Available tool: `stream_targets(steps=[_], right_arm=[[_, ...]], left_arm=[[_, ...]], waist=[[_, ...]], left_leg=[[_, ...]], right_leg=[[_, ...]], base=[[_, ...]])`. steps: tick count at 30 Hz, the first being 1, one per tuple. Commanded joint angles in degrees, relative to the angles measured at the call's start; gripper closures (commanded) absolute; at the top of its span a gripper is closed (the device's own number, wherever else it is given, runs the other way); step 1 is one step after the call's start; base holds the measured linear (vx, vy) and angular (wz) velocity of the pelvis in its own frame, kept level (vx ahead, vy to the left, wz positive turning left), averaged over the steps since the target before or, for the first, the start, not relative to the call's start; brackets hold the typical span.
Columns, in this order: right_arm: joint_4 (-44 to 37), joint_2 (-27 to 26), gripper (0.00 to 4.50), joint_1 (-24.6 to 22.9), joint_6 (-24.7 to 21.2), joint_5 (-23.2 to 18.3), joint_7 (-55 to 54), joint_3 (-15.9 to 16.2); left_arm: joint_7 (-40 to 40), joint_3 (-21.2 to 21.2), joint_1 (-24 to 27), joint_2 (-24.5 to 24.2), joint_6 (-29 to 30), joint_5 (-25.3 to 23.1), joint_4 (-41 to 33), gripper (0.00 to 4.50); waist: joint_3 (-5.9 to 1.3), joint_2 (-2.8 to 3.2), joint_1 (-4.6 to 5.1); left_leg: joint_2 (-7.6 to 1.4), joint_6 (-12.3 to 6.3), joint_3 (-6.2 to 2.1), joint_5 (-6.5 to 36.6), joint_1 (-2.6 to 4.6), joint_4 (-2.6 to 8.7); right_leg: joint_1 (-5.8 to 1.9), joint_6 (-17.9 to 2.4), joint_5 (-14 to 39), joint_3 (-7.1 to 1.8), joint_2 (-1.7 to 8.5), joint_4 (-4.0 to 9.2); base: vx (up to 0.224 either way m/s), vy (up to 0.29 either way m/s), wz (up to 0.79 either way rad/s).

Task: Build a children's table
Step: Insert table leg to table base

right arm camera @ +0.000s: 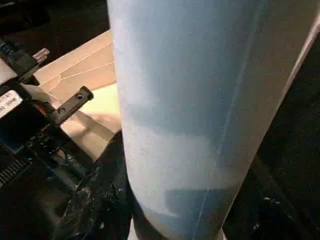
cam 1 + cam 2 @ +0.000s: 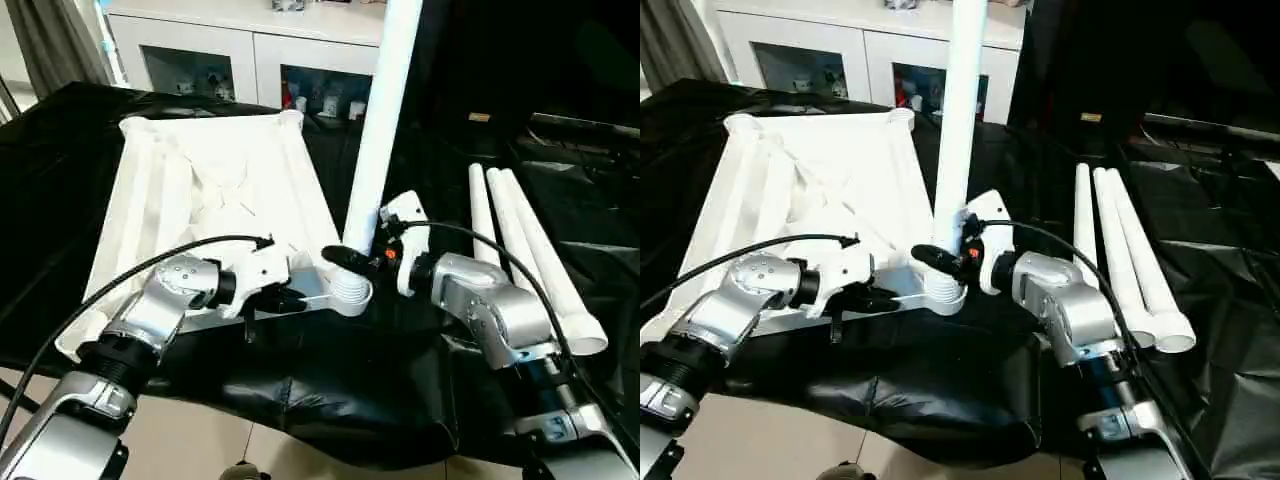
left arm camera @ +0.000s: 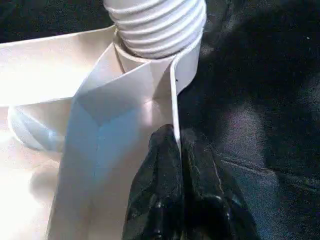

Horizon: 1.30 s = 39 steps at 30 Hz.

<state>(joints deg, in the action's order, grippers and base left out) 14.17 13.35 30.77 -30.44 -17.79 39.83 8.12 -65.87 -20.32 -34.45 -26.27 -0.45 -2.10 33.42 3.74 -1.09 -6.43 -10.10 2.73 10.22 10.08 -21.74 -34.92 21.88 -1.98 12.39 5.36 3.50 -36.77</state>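
L claw (image 2: 292, 298): you're clenched on tabletop (image 2: 215, 190) rim.
R claw (image 2: 352, 258): grasping leg (image 2: 383, 120).
Risk: threads cross if leg tilts.

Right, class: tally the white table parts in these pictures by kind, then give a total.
Tabletop: 1
Leg standing upright in the corner socket: 1
Legs lying loose on the black sheet: 3
Total: 5 parts
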Motion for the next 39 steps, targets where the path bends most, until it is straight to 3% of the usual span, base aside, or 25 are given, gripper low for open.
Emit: stream_targets(steps=[1, 4, 5, 13, 19, 20, 23, 26, 27, 28, 30, 31, 37, 39], right_arm=[[0.85, 0.66, 2.65, 0.96, -0.23, 0.26, 0.65, -0.96], [2.26, 0.82, 2.65, 0.84, 0.20, 1.00, 1.21, -0.23], [3.22, 0.59, 2.65, 0.77, 0.78, 1.20, 1.26, -0.11], [8.66, -1.60, 2.65, 1.47, 2.20, 0.46, 0.82, -1.27], [11.34, -2.07, 2.65, 1.45, 4.10, 0.43, 0.63, -2.30], [11.56, -2.10, 2.65, 0.69, 4.79, -0.03, 0.96, -2.90], [11.40, -2.17, 2.65, -0.94, 5.66, -0.64, 1.80, -3.68], [11.28, -2.29, 2.65, -2.11, 6.51, -0.88, 2.31, -4.11], [11.08, -2.44, 2.65, -3.74, 8.62, -1.01, 2.70, -4.39], [11.08, -2.45, 2.65, -3.80, 8.69, -1.02, 2.71, -4.40], [10.86, -3.11, 2.65, -5.86, 10.88, -1.66, 2.51, -5.33], [10.86, -3.37, 2.65, -6.48, 11.48, -1.82, 2.38, -5.67], [9.42, -3.46, 2.65, -8.83, 14.91, -0.06, 1.94, -4.55], [7.57, -2.77, 2.65, -9.45, 16.99, 2.39, 1.58, -2.31]], left_arm=[[-1.63, -2.61, 0.00, 0.07, 0.91, -2.04, -0.28, 4.50], [-1.91, -2.58, -0.21, 0.15, 1.06, -2.09, 0.02, 4.50], [-2.05, -2.58, -0.32, 0.17, 1.05, -2.21, 0.13, 4.50], [-2.67, -2.72, -0.71, 0.31, 1.34, -2.36, 0.35, 4.50], [-2.54, -2.76, -0.85, 0.27, 1.27, -2.55, 0.49, 4.50], [-2.54, -2.60, -0.85, 0.22, 1.31, -2.54, 0.51, 4.50], [-2.20, -2.32, -1.07, 0.24, 1.34, -2.59, 0.81, 4.50], [-2.01, -2.19, -1.20, 0.26, 1.27, -2.60, 0.99, 4.50], [-1.76, -2.06, -1.45, 0.35, 1.28, -2.64, 1.33, 4.50], [-1.75, -2.05, -1.45, 0.35, 1.28, -2.65, 1.34, 4.50], [-1.45, -1.77, -1.76, 0.51, 1.32, -2.62, 1.85, 4.50], [-1.42, -1.64, -1.87, 0.57, 1.33, -2.65, 2.04, 4.50], [-1.32, -1.56, -2.26, 0.63, 1.31, -2.87, 2.37, 4.50], [-1.41, -1.68, -2.66, 0.55, 1.21, -3.10, 2.76, 4.50]], waist=[[-4.26, 0.91, 0.30], [-4.27, 0.68, 0.32], [-4.30, 0.93, 0.32], [-4.32, 1.06, 0.43], [-3.94, 1.31, 0.55], [-3.87, 1.32, 0.56], [-3.88, 1.44, 0.47], [-4.03, 1.38, 0.41], [-4.09, 1.72, 0.34], [-4.05, 1.52, 0.30], [-4.09, 2.03, 0.23], [-4.04, 1.88, 0.27], [-4.19, 2.25, 0.24], [-4.28, 2.56, 0.23]], left_leg=[[-3.98, 1.60, -1.59, 9.97, 1.34, 4.51], [-4.00, 1.50, -1.54, 10.25, 1.33, 4.48], [-4.03, 1.58, -1.57, 10.41, 1.36, 4.49], [-4.10, 2.05, -1.63, 11.33, 1.46, 4.56], [-4.09, 2.73, -1.73, 14.55, 1.72, 4.80], [-4.14, 3.12, -1.82, 16.11, 1.91, 4.93], [-4.23, 3.29, -1.85, 16.73, 2.05, 4.99], [-4.23, 2.97, -1.84, 15.70, 2.02, 5.01], [-4.18, 2.88, -1.88, 15.16, 1.92, 5.00], [-4.24, 2.65, -1.75, 15.07, 2.02, 4.98], [-4.21, 2.62, -1.88, 15.38, 2.01, 5.05], [-4.17, 2.35, -1.83, 15.77, 1.96, 5.08], [-4.17, 1.71, -1.91, 15.45, 1.88, 5.16], [-4.22, 1.80, -1.96, 15.40, 1.90, 5.22]], right_leg=[[-2.46, -10.23, 6.51, -4.29, 6.35, 4.58], [-2.51, -10.73, 5.94, -4.31, 6.42, 4.60], [-2.46, -10.88, 5.80, -4.27, 6.38, 4.59], [-2.48, -11.67, 5.31, -4.24, 6.38, 4.48], [-2.39, -11.17, 9.83, -4.32, 6.47, 5.08], [-2.35, -10.78, 12.21, -4.36, 6.54, 5.34], [-2.31, -10.55, 12.70, -4.42, 6.63, 5.51], [-2.45, -10.97, 10.47, -4.40, 6.54, 5.32], [-2.53, -11.22, 9.53, -4.36, 6.51, 5.15], [-2.42, -11.28, 8.84, -4.39, 6.51, 5.26], [-2.52, -11.53, 8.35, -4.29, 6.47, 5.18], [-2.54, -11.48, 8.65, -4.30, 6.49, 5.33], [-2.60, -10.50, 11.51, -4.27, 6.52, 5.71], [-2.56, -10.49, 10.53, -4.21, 6.43, 5.60]], base=[[0.000, 0.000, 0.00], [0.000, 0.000, 0.00], [0.000, 0.000, 0.00], [0.000, 0.000, 0.00], [0.000, 0.000, 0.00], [0.000, 0.000, 0.00], [0.000, 0.000, 0.00], [0.000, 0.000, 0.00], [0.000, 0.000, 0.00], [0.000, 0.000, 0.00], [0.000, 0.000, 0.00], [0.000, 0.000, 0.00], [0.000, 0.000, 0.00], [0.000, 0.000, 0.00]])
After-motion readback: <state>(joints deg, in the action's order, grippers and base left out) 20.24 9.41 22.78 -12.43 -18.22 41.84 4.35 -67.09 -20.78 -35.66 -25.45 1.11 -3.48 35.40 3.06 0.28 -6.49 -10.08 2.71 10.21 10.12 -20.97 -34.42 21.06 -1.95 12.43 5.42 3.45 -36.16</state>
